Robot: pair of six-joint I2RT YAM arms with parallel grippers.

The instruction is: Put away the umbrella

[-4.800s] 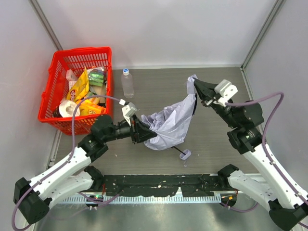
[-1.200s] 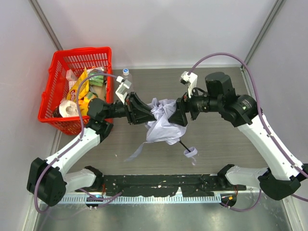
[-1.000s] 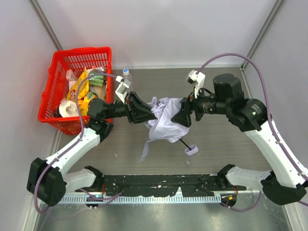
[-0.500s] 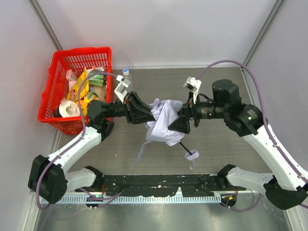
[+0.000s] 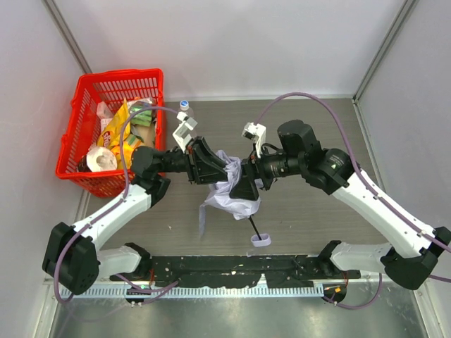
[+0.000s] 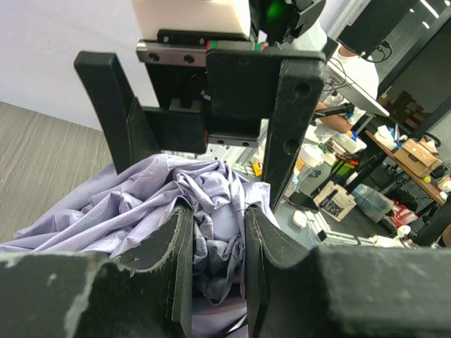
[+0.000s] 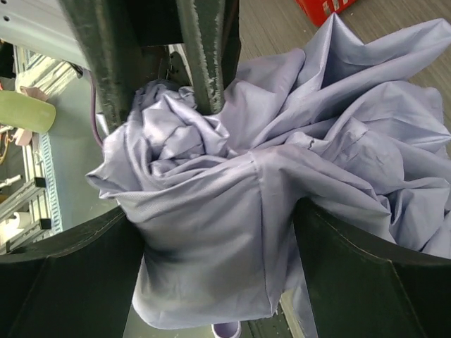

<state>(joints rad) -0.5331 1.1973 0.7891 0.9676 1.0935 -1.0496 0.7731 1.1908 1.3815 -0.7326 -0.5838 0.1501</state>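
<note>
**Top view.** The left pincer is pinched on the pale fabric of the umbrella. The fabric bunches at the pincer's tips and sags below them. The right pincer faces it from the opposite side, tips close to the left one's, with its jaws spread around the same bunch. Below the right pincer a thin black shaft slants out of the fabric and ends at a pale loop. Behind the left pincer's wrist stands a bottle. Farther out on that side sits a red basket full of packets, on the grey table.

**Left wrist view.** The left pincer has its two fingers drawn close together, with a crumpled fold of the umbrella squeezed between them. More fabric spreads out to the pincer's left. Straight ahead, the right pincer's black fingers stand far apart, one on each side of the cloth.

**Right wrist view.** The right pincer is spread wide. The umbrella fills the gap from one finger to the other, and I cannot tell whether the fingers press on it. Ahead, the left pincer's fingers come in from the top and nip a tight knot of fabric.
</note>
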